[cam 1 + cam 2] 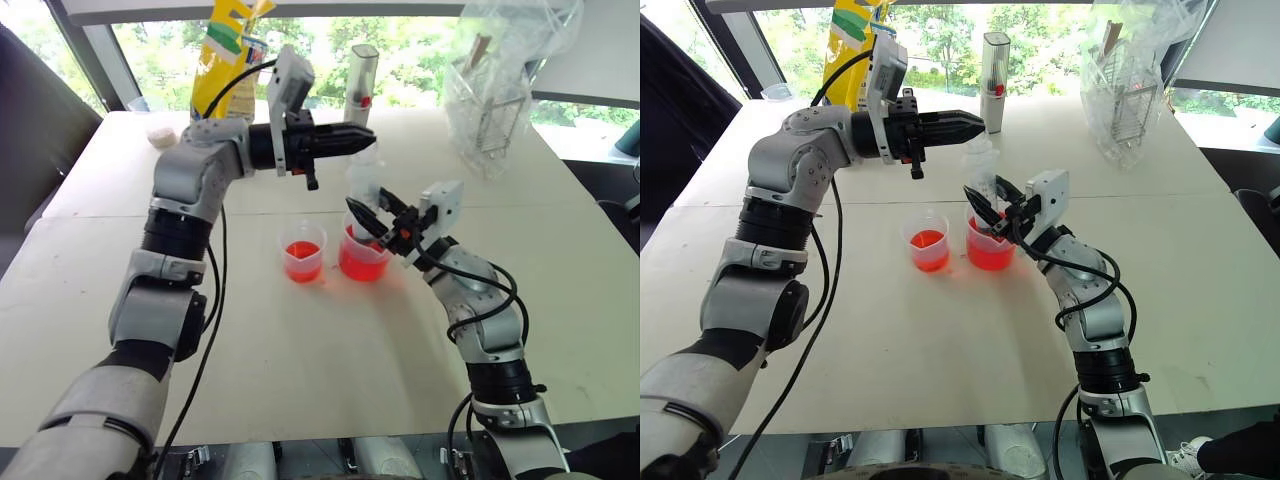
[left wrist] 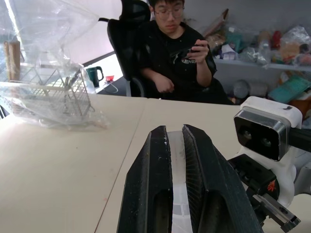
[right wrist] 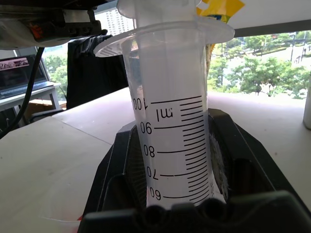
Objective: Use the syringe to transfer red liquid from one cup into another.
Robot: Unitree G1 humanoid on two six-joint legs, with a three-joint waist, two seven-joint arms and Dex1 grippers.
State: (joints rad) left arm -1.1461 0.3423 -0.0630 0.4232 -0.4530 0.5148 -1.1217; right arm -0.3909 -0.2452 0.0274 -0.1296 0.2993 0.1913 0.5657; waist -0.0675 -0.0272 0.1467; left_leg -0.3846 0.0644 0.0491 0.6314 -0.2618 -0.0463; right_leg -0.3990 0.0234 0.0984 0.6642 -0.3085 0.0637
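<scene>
The syringe [image 1: 983,180] stands up straight with its tip down inside the bigger cup [image 1: 990,247], so its long way runs up and down. The right gripper [image 1: 985,207] reaches in from the side, and its jaws are clamped tight around the clear barrel low down, just above the cup's rim. In the right wrist view the number lines on the barrel sit right between the two black jaws. The left gripper [image 1: 360,138] comes in level from the robot's left side, up at the top of the syringe. Its jaws are squeezed on the white plunger top, which shows between them in the left wrist view. So the right arm holds the syringe steady, and the left arm is the one at the plunger. The next move looks like a pull straight up along the syringe, to suck up the red liquid [image 1: 992,256]. The smaller cup [image 1: 927,240] sits just beside the bigger cup on the surface [image 1: 890,340], on the robot's left, with a little red in it too.
</scene>
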